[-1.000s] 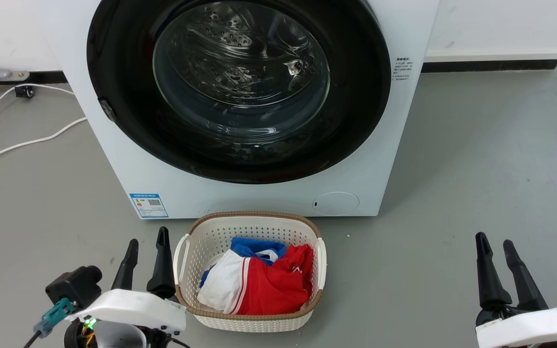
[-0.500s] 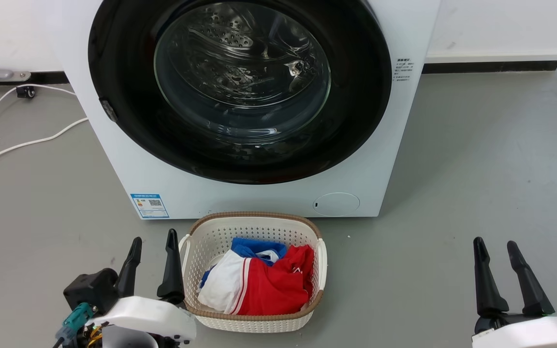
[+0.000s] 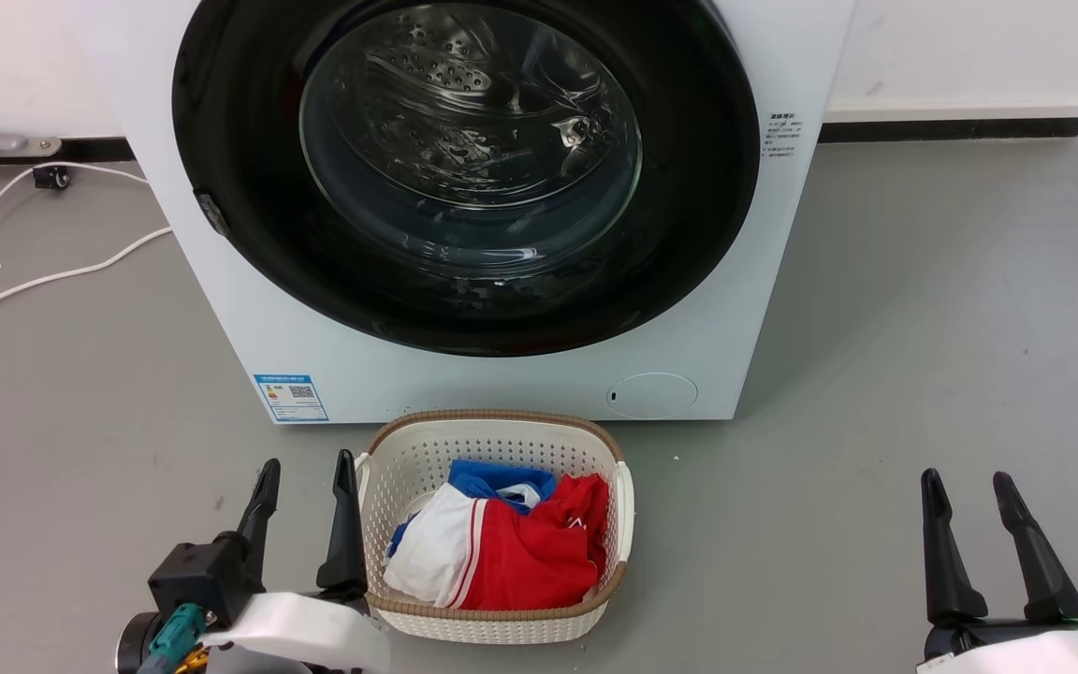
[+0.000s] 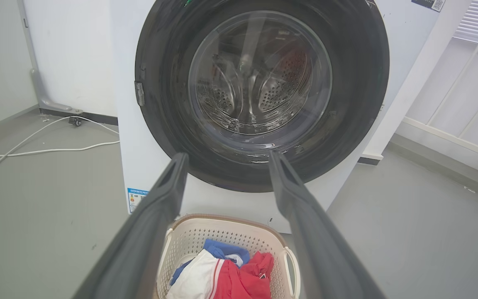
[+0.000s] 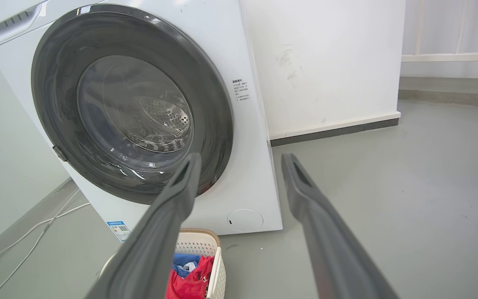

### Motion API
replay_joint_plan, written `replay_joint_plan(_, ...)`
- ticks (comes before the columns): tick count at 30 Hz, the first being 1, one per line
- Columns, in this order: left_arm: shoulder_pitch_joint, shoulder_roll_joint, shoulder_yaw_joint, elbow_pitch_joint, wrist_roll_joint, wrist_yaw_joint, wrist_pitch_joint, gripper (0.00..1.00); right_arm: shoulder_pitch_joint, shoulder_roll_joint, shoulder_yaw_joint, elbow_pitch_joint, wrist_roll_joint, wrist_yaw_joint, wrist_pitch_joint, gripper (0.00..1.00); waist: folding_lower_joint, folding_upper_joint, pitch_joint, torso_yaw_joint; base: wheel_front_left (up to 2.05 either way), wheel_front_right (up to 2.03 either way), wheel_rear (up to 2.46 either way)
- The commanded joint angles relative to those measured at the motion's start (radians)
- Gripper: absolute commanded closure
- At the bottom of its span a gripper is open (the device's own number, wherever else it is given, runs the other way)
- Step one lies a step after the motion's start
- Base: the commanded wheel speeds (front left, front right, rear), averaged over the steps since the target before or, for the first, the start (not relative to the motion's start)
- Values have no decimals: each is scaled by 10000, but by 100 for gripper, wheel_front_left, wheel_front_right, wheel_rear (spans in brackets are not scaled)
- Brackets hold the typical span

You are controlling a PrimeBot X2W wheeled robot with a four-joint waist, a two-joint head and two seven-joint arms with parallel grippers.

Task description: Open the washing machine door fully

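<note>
The white washing machine (image 3: 502, 374) stands ahead with its glossy black round door (image 3: 689, 234) flat against the front, a clear glass bowl window in the centre. A small latch tab (image 3: 211, 213) sits on the door's left rim. My left gripper (image 3: 305, 468) is open low at the left, close beside the basket and well short of the door. At the lower right my right gripper (image 3: 968, 479) is open over bare floor. The door (image 4: 359, 104) fills the left wrist view beyond that open gripper (image 4: 226, 155). The right wrist view has the door (image 5: 52, 108) left of that gripper (image 5: 241, 155).
A cream laundry basket (image 3: 492, 426) with red, white and blue clothes sits on the floor right in front of the machine. White cables (image 3: 43, 276) run over the grey floor at the left. A white wall with dark skirting (image 3: 951, 126) lies behind at the right.
Both grippers appear slightly lower in the head view. The left one has also shifted right, closer to the basket. The door has not moved.
</note>
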Motion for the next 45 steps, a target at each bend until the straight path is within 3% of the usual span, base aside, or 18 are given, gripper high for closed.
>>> replay_joint_plan(1,64,-14,11,-114,337,-35,-112,0,79,-30,7,-158,-285,21,-119,0,0,0,0,8,0,0,0)
replay_joint_plan(41,657,-812,781,47,3281,-934,-879,0,737,-27,139,-393,-2276,13,-877,0,0,0,-79,133,0,0,0)
replay_joint_plan(45,690,-857,861,115,3242,-960,-866,0,722,-27,105,-252,-2003,13,-865,0,0,0,-78,128,0,0,0)
